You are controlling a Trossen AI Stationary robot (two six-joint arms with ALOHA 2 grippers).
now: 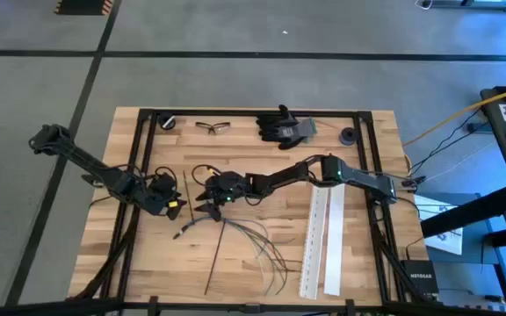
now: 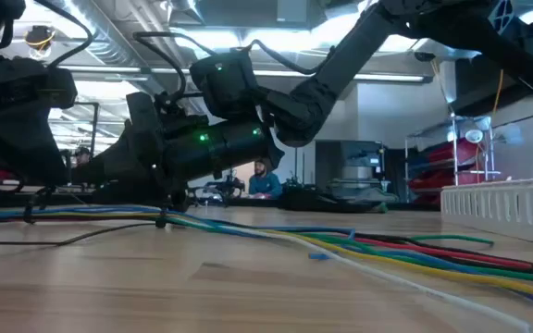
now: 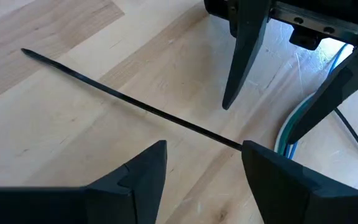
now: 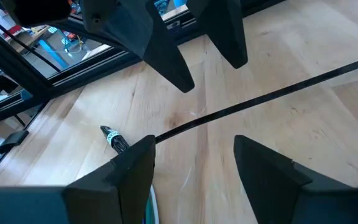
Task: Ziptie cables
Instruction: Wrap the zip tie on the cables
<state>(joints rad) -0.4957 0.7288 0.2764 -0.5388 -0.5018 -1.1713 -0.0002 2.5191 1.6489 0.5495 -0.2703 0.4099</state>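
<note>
Left hand (image 3: 201,171) and right hand (image 4: 191,168), both open, straddle the black ziptie (image 3: 129,106) facing each other, positioned to pinch it off the desk (image 1: 367,263).

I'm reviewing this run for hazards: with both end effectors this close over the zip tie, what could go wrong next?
1. The left end effector and right end effector face each other, both open, over the same black zip tie; closing in together, their fingers may collide.
2. The zip tie lies flat on the table, so a pinch could slip off it.
3. The cables fan out loosely, so bundling may miss some.
</note>
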